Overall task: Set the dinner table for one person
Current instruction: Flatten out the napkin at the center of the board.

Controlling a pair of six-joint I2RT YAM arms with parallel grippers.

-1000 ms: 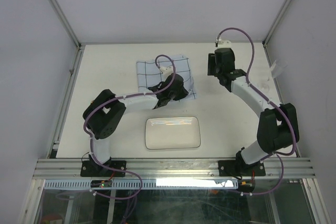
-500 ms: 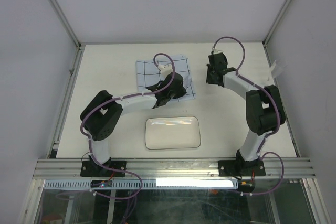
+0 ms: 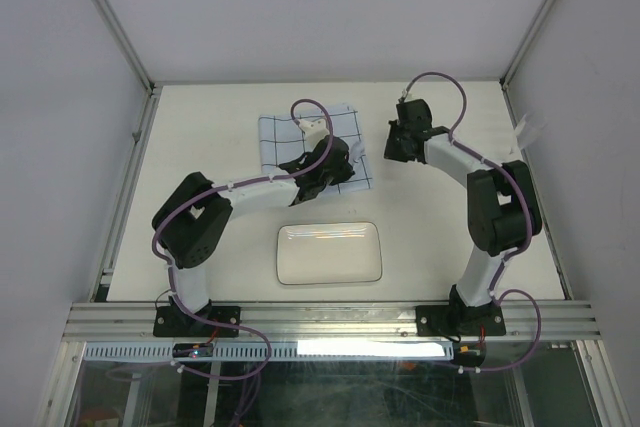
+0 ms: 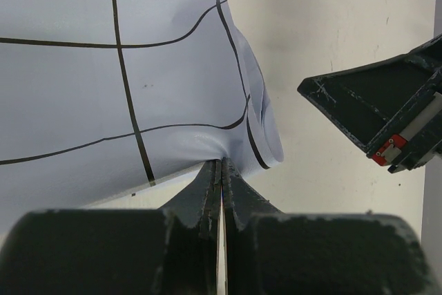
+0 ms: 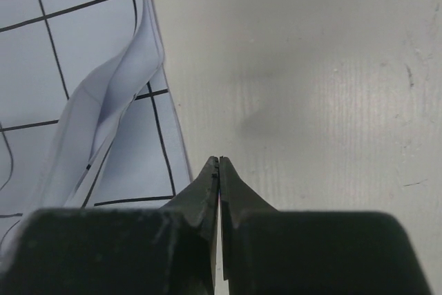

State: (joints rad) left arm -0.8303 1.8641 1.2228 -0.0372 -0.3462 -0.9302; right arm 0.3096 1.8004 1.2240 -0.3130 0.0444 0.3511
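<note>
I see the cream worktop [image 3: 200, 147] filling the middle of the top view, with rails along its edges and both arm bases at its 6 o'clock edge. A white rectangular plate [image 3: 328, 252] lies near that edge. The pale-blue gridded cloth [image 3: 285, 132] lies at 12 o'clock from the plate. My left gripper [image 4: 219, 165] has its fingers clenched on the cloth's rumpled 3 o'clock edge, which stands up in a fold. My right gripper [image 5: 219, 162] sits just beside that same edge, at 3 o'clock from it, fingers pressed together. No fabric is caught between them.
</note>
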